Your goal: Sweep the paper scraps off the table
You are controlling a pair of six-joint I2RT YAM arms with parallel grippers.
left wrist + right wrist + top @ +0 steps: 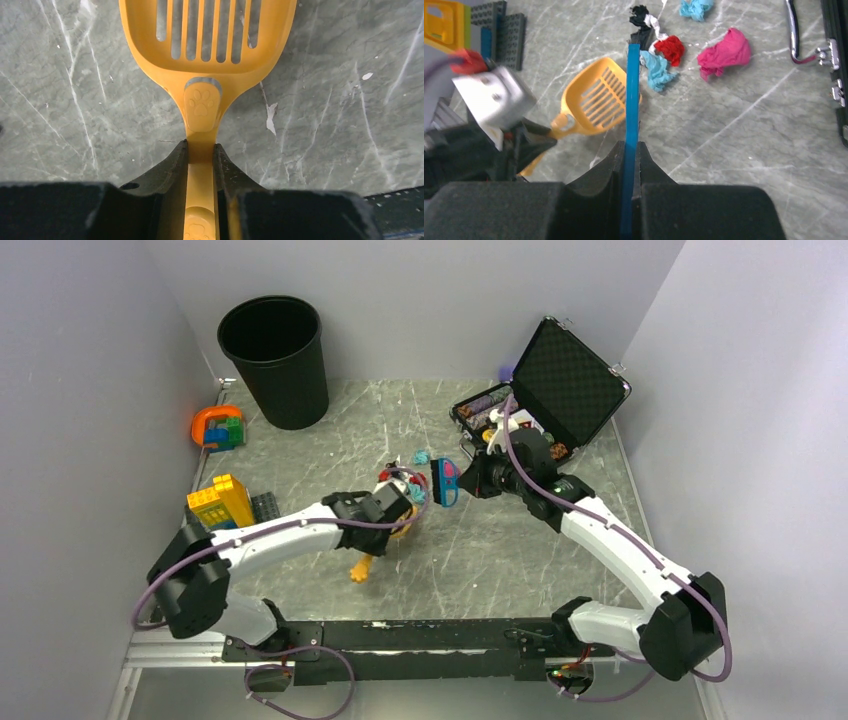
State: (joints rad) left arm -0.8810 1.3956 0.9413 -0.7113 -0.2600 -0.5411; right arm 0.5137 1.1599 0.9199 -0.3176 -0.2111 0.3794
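While my left gripper (pixel 201 150) pinches the one yellow slotted scoop (pixel 210 65) by its handle, my right gripper (pixel 631 150) is clamped on one blue flat tool (pixel 632 100). Ahead of the right gripper, just right of the tool's tip, I see paper scraps (pixel 670 49) on the table (pixel 749 140): one pink, one red, two teal, plus black and white ones.

I saw a smooth orange plastic scoop (pixel 205 72), crumpled matt paper scraps (pixel 724 52), and the table's (pixel 350 125) scratched marble-patterned surface

Bright, even light; soft shadows on the table (pixel 480 540) (close foreground blurred).
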